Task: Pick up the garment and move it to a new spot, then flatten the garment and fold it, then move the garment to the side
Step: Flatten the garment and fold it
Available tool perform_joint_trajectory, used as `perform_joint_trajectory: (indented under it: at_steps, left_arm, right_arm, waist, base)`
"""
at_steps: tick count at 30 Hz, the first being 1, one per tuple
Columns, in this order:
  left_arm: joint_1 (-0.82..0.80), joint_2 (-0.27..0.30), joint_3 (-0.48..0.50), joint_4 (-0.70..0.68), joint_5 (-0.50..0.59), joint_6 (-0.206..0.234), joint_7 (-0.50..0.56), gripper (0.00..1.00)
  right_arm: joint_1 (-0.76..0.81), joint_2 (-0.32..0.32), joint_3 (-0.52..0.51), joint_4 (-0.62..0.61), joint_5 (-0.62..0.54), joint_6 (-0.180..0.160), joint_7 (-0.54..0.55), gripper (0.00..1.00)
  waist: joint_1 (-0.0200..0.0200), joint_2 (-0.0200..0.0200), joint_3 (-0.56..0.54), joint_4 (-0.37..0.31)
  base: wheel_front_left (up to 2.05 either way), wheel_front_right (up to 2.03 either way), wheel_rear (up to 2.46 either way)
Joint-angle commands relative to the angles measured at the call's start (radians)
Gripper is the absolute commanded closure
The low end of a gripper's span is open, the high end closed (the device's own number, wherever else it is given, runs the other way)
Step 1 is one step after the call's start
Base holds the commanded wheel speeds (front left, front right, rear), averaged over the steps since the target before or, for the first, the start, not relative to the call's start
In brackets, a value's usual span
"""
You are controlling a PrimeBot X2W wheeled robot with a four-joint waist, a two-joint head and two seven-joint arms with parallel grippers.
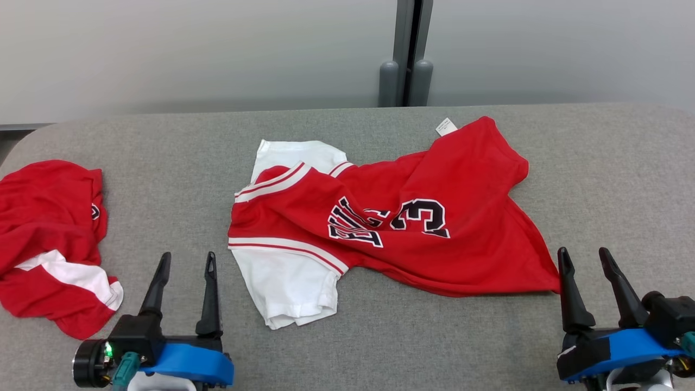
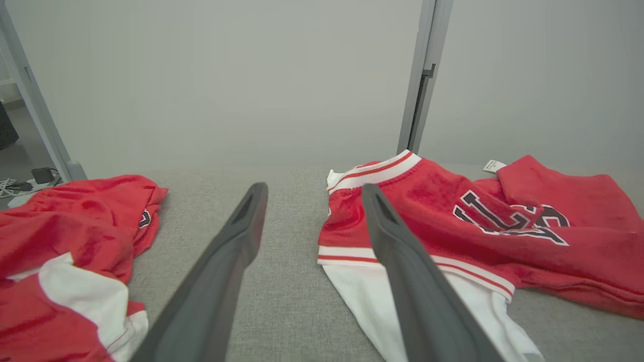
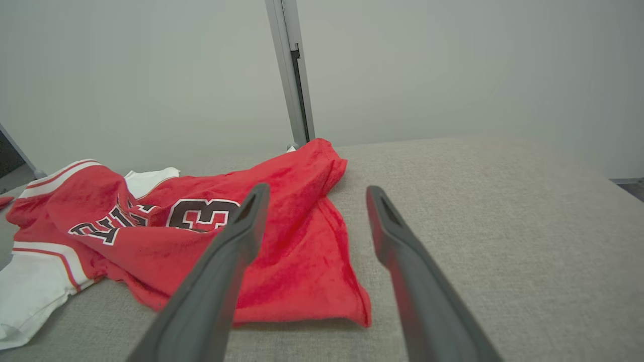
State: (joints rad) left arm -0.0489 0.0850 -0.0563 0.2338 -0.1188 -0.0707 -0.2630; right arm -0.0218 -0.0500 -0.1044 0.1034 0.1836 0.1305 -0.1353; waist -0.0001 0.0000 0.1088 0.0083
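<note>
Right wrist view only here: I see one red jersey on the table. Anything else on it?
Observer: Yes, a second red garment, crumpled, at the table's left end, apart from the red jersey.
Operator: Left hand?
Observer: The left hand is open, over bare table between the two garments, touching neither.
Operator: Same kind of garment?
Observer: Likely; it has a white panel like the jersey's sleeves.
</note>
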Motion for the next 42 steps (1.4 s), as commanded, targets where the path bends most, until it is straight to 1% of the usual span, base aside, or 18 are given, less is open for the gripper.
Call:
perform_joint_trajectory:
  at_steps: [1,4,8,11,12,20,23,29,34,35,36,37,38,42]
  left_arm:
    - [-0.022,-0.005,-0.008,0.023,-0.005,-0.007,-0.003,0.00]
    - [-0.044,-0.009,-0.018,0.085,-0.013,-0.018,-0.003,0.00]
    - [-0.078,-0.015,-0.040,0.186,-0.031,-0.033,-0.003,0.00]
    - [-0.098,-0.018,-0.059,0.259,-0.039,-0.041,-0.003,0.00]
    - [-0.098,-0.018,-0.059,0.259,-0.039,-0.041,-0.003,0.00]
    - [-0.133,-0.028,-0.113,0.407,-0.062,-0.053,-0.003,0.00]
    - [-0.147,-0.032,-0.154,0.471,-0.072,-0.056,0.001,0.00]
    - [-0.148,-0.037,-0.190,0.502,-0.121,-0.060,0.004,0.00]
    - [-0.157,-0.040,-0.265,0.557,-0.175,-0.063,0.008,0.00]
    - [-0.164,-0.041,-0.283,0.570,-0.184,-0.063,0.010,0.09]
    - [-0.173,-0.042,-0.298,0.583,-0.192,-0.063,0.015,0.42]
    - [-0.180,-0.043,-0.312,0.594,-0.203,-0.064,0.021,0.69]
    - [-0.189,-0.043,-0.325,0.604,-0.214,-0.064,0.023,1.00]
    - [-0.224,-0.036,-0.343,0.625,-0.264,-0.061,0.015,1.00]
  right_arm:
    - [-0.020,-0.001,-0.008,0.011,-0.008,0.001,0.004,0.00]
    - [-0.040,-0.001,-0.020,0.060,-0.024,0.001,0.010,0.00]
    - [-0.082,-0.001,-0.029,0.168,-0.042,0.001,0.001,0.00]
    - [-0.120,-0.001,-0.036,0.259,-0.050,0.001,-0.018,0.00]
    - [-0.120,-0.001,-0.036,0.259,-0.050,0.001,-0.018,0.00]
    - [-0.222,-0.001,-0.030,0.462,-0.046,0.001,-0.074,0.00]
    - [-0.258,-0.002,-0.023,0.538,-0.043,0.001,-0.095,0.00]
    - [-0.286,-0.002,-0.006,0.614,-0.032,0.001,-0.109,0.00]
    - [-0.303,0.000,0.014,0.679,-0.019,0.001,-0.114,0.00]
    - [-0.307,0.000,0.018,0.690,-0.013,0.001,-0.115,0.34]
    - [-0.312,0.000,0.021,0.698,-0.006,0.001,-0.116,0.64]
    - [-0.317,0.000,0.028,0.708,0.000,0.001,-0.116,0.82]
    - [-0.319,0.001,0.036,0.717,0.006,0.001,-0.118,1.00]
    - [-0.325,-0.008,0.053,0.721,0.022,0.001,-0.125,1.00]
  waist:
    - [0.0001,0.0000,0.007,-0.002]
    - [0.0001,0.0000,0.024,-0.009]
    - [0.0001,0.0000,0.050,-0.016]
    - [0.0001,0.0000,0.065,-0.019]
    - [0.0001,0.0000,0.065,-0.019]
    - [0.0001,0.0000,0.089,-0.025]
    - [0.0001,0.0000,0.094,-0.023]
    - [0.0001,0.0000,0.092,-0.019]
    - [0.0001,0.0000,0.095,-0.014]
    - [0.0001,0.0000,0.095,-0.013]
    - [0.0001,0.0000,0.096,-0.013]
    - [0.0001,0.0000,0.095,-0.012]
    - [0.0001,0.0000,0.093,-0.012]
    - [0.0001,0.0000,0.078,-0.016]
  base:
    - [0.00,0.00,0.00]
    - [0.00,0.00,0.00]
    - [0.00,0.00,0.00]
    - [0.00,0.00,0.00]
    - [0.00,0.00,0.00]
    - [0.00,0.00,0.00]
    - [0.00,0.00,0.00]
    - [0.00,0.00,0.00]
    - [0.00,0.00,0.00]
    - [0.00,0.00,0.00]
    - [0.00,0.00,0.00]
    - [0.00,0.00,0.00]
    - [0.00,0.00,0.00]
    - [0.00,0.00,0.00]
